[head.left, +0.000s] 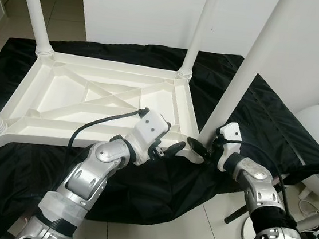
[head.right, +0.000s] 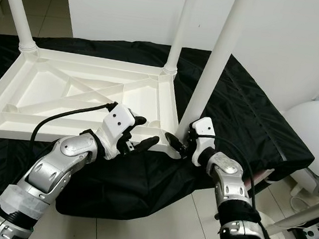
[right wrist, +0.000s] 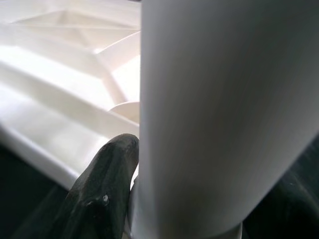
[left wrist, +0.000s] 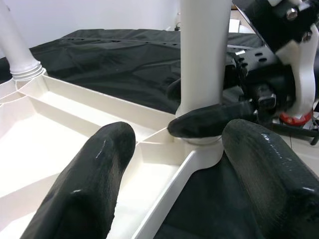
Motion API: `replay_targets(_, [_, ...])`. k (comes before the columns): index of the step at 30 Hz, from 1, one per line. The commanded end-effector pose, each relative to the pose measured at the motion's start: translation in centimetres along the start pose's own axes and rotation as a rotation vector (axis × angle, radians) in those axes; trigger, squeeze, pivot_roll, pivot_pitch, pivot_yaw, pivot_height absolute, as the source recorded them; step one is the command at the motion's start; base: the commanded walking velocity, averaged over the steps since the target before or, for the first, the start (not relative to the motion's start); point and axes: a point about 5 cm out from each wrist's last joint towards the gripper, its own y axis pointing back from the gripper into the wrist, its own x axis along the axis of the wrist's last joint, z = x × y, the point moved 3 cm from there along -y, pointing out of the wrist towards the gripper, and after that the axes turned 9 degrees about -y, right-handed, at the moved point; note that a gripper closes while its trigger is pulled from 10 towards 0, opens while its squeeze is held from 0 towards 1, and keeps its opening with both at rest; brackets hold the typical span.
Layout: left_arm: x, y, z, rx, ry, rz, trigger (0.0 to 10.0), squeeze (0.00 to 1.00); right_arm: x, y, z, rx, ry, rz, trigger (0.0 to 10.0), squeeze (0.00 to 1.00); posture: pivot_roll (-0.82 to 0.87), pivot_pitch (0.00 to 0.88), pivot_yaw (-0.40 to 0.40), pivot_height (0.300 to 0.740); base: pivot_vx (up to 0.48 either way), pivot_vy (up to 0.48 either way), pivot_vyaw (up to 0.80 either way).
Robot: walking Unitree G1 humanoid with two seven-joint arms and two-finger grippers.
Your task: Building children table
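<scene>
- Four white legs stand up from the upturned table top, which lies underside-up on a black sheet spread over a work table on the tiled floor.
- Your right gripper is closed around the base of the near-right leg, just above its corner socket; in the right wrist view one finger presses against the tube.
- Your left gripper hovers at the table top's near edge, just beside that same corner, fingers spread and holding nothing.
- By my reading the build is nearly finished: three legs look seated, and this last one seems to be going home.
- You cannot tell from here whether it is fully tightened.
- Left, I judge: finish seating it, let go, and turn the table upright.
</scene>
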Motion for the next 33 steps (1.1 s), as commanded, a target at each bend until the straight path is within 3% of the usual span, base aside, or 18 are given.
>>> replay_targets(1, [-0.1, -0.1, 0.2, -0.007, 0.004, -0.009, 10.0, 0.00, -0.1, 0.0, -0.1, -0.127, -0.102, 0.014, 10.0, 0.00, -0.02, 0.034, -0.057, 0.740, 0.000, 0.000, 0.00])
replay_targets(5, [-0.2, -0.1, 0.3, -0.011, 0.006, -0.008, 10.0, 0.00, 0.1, 0.0, -0.5, -0.209, -0.136, 0.041, 10.0, 0.00, -0.02, 0.034, -0.056, 0.740, 0.000, 0.000, 0.00])
replay_targets(7, [-0.2, -0.2, 0.4, -0.015, 0.006, -0.008, 10.0, 0.00, -0.1, 0.1, -1.0, -0.329, -0.174, 0.065, 10.0, 0.00, -0.03, 0.034, -0.054, 0.740, 0.000, 0.000, 0.00])
replay_targets(8, [-0.2, -0.2, 0.4, -0.015, 0.006, -0.008, 10.0, 0.00, -0.1, 0.1, -1.0, -0.329, -0.174, 0.065, 10.0, 0.00, -0.03, 0.034, -0.054, 0.740, 0.000, 0.000, 0.00])
replay_targets(9, [-0.2, -0.2, 0.5, -0.020, 0.006, -0.007, 10.0, 0.00, -0.6, 0.4, -1.3, -0.470, -0.227, 0.079, 10.0, 0.00, -0.03, 0.032, -0.057, 0.740, 0.000, 0.000, 0.00])
replay_targets(13, [-0.1, -0.2, 0.5, -0.022, 0.007, -0.006, 10.0, 0.00, -1.2, 1.0, -2.1, -0.593, -0.285, 0.096, 10.0, 0.00, -0.03, 0.030, -0.061, 0.740, 0.000, 0.000, 0.00])
replay_targets(20, [-0.1, -0.3, 0.7, -0.026, 0.008, -0.004, 10.0, 0.00, -1.4, 1.0, -3.6, -0.652, -0.298, 0.101, 10.0, 0.00, -0.03, 0.021, -0.062, 0.740, 0.000, 0.000, 0.00])
replay_targets(27, [-0.1, -0.4, 0.7, -0.031, 0.003, -0.001, 10.0, 0.00, -0.4, 1.2, -3.7, -0.643, -0.295, 0.112, 10.0, 0.00, -0.03, 0.013, -0.064, 0.740, 0.000, 0.000, 0.00])
replay_targets(28, [-0.1, -0.4, 0.7, -0.031, 0.003, 0.000, 10.0, 0.00, -0.3, 1.2, -3.8, -0.639, -0.289, 0.113, 10.0, 0.58, -0.03, 0.013, -0.064, 0.740, 0.000, 0.000, 0.00])
replay_targets(30, [-0.1, -0.4, 0.7, -0.031, 0.002, 0.001, 10.0, 0.00, -0.2, 1.3, -3.7, -0.638, -0.279, 0.119, 10.0, 0.58, -0.03, 0.013, -0.064, 0.740, 0.000, 0.000, 0.00])
replay_targets(31, [0.0, -0.4, 0.8, -0.032, 0.002, 0.002, 10.0, 0.00, 0.1, 1.5, -3.6, -0.631, -0.277, 0.133, 10.0, 1.00, -0.03, 0.008, -0.066, 0.740, 0.000, 0.000, 0.00])
replay_targets(33, [0.0, -0.4, 0.8, -0.033, 0.002, 0.003, 10.0, 0.00, 0.3, 1.6, -3.5, -0.626, -0.276, 0.144, 10.0, 1.00, -0.03, 0.008, -0.066, 0.740, 0.000, 0.000, 0.00])
